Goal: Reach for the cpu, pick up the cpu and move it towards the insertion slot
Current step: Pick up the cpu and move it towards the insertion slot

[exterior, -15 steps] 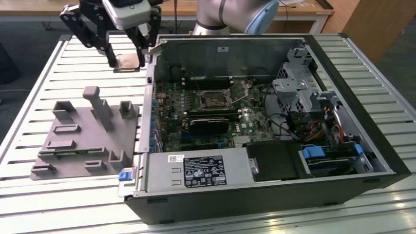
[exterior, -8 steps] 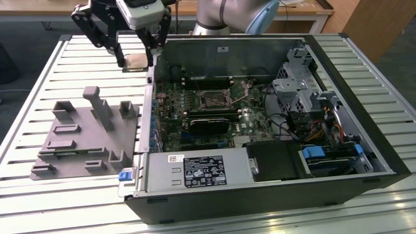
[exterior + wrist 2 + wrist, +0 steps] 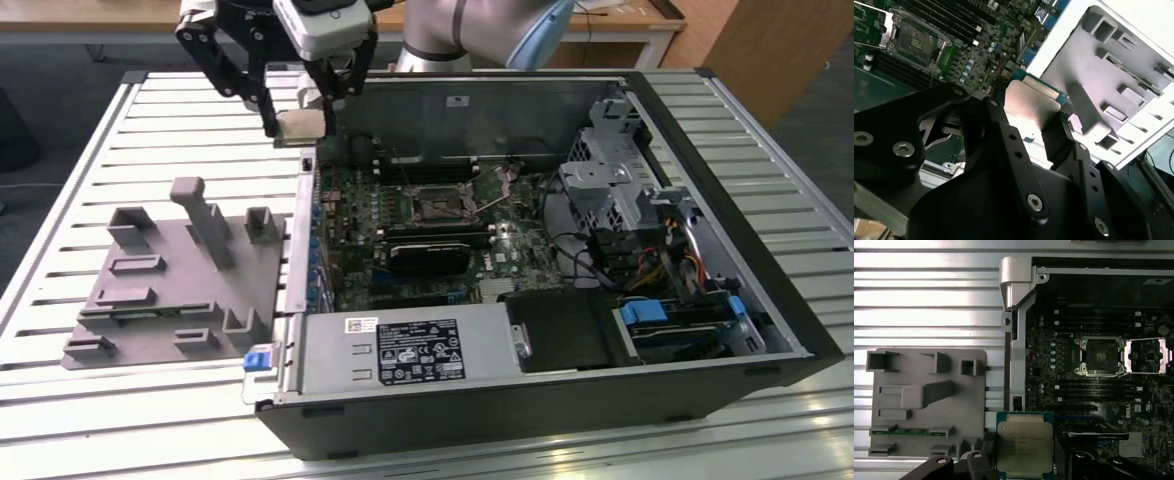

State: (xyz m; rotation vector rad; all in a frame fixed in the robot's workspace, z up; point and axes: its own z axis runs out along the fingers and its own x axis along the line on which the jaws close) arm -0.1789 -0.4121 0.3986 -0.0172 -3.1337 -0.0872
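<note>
My gripper (image 3: 302, 128) is shut on the cpu (image 3: 299, 124), a flat square chip with a silvery top, held in the air over the far corner of the open case on the exterior view's left. In both wrist views the cpu (image 3: 1024, 445) (image 3: 1031, 107) sits between the two black fingers (image 3: 988, 441). The insertion slot (image 3: 438, 203) is the square socket framed in silver metal in the middle of the green motherboard. It also shows in both wrist views (image 3: 1099, 356) (image 3: 915, 40), open, with its metal frame swung back, well apart from the chip.
A grey plastic fixture (image 3: 174, 280) with upright posts lies on the slatted metal table (image 3: 107, 130) beside the case. The black computer case (image 3: 534, 410) holds a power supply (image 3: 400, 350), drive cages (image 3: 614, 180) and cables. Its silver side wall (image 3: 1015, 285) stands between fixture and motherboard.
</note>
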